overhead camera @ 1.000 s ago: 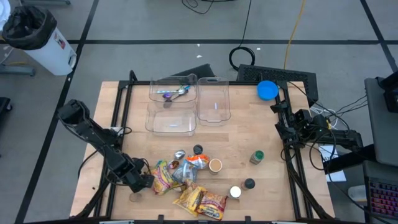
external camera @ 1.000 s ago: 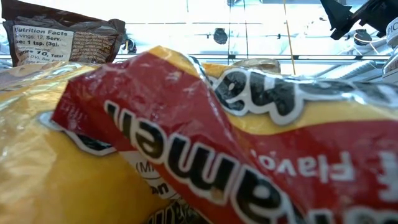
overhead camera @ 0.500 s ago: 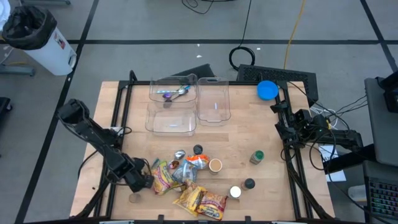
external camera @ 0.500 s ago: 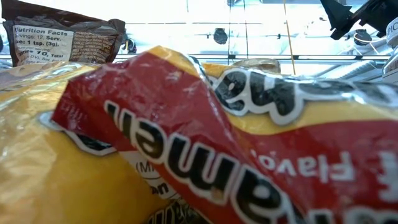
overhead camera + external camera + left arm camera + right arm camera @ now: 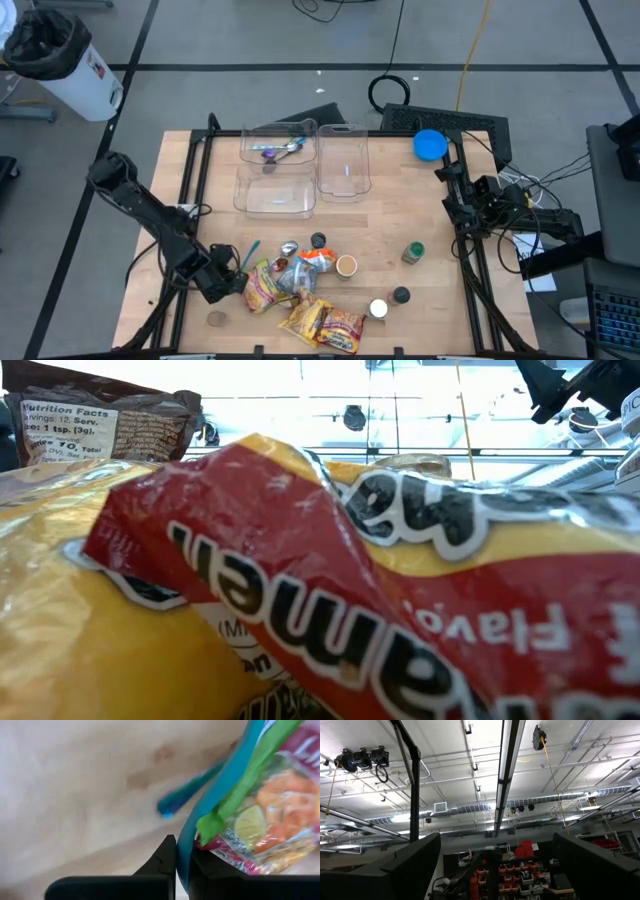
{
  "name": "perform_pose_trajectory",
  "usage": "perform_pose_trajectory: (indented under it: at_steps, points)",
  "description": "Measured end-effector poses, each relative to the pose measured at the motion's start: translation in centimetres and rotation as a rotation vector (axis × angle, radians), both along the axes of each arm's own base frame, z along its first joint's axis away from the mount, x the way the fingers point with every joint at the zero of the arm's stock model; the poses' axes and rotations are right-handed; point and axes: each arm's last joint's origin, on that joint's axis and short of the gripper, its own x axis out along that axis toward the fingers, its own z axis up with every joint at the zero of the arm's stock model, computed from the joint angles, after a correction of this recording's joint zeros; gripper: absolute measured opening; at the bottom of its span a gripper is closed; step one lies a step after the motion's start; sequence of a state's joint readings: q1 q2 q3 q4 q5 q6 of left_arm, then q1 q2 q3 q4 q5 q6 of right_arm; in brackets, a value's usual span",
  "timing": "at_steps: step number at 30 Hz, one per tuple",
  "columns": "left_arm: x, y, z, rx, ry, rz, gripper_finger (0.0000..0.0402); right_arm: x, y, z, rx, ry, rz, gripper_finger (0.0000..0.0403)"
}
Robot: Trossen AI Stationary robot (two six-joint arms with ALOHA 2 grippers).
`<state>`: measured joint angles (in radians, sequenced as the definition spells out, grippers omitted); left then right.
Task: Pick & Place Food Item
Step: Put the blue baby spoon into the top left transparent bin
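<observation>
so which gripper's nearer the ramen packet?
Left. The left gripper is shut on a teal utensil by the packets; the right gripper is parked at the table's right edge.

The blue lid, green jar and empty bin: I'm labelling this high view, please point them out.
blue lid (image 5: 430, 144), high view, middle of its round top.
green jar (image 5: 412, 252), high view, its green cap.
empty bin (image 5: 343, 187), high view, its near rim.

Wooden table (image 5: 430, 230): clear bins (image 5: 300, 170), snack packets (image 5: 322, 322), small jars (image 5: 412, 252).
</observation>
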<state>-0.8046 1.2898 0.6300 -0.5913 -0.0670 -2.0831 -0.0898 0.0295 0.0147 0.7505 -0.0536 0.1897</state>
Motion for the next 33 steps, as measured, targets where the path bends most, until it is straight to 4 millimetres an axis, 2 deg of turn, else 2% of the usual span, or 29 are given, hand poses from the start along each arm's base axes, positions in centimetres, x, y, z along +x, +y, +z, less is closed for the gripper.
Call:
perform_pose_trajectory:
  at_steps: [8, 13, 17, 26, 33]
  points:
    - [1.5, 2.3, 1.3, 0.153, -0.191, -0.045, 0.0016, 0.0, 0.0, 0.0, 0.000, 0.000, 0.000, 0.0380]
    - [2.5, 4.3, 2.1, 0.238, -0.259, -0.079, 0.0011, 0.0, 0.0, 0.0, 0.000, 0.000, 0.000, 0.0380]
    - [3.2, 5.8, 2.6, 0.314, -0.285, -0.128, 0.0025, 0.0, 0.0, 0.0, 0.000, 0.000, 0.000, 0.0380]
    - [5.1, 9.0, 3.3, 0.586, -0.359, -0.301, 0.0011, 0.0, 0.0, 0.0, 0.000, 0.000, 0.000, 0.0380]
    - [7.7, 11.5, 5.0, 0.802, -0.539, -0.425, 0.0032, 0.0, 0.0, 0.0, 0.000, 0.000, 0.000, 0.0380]
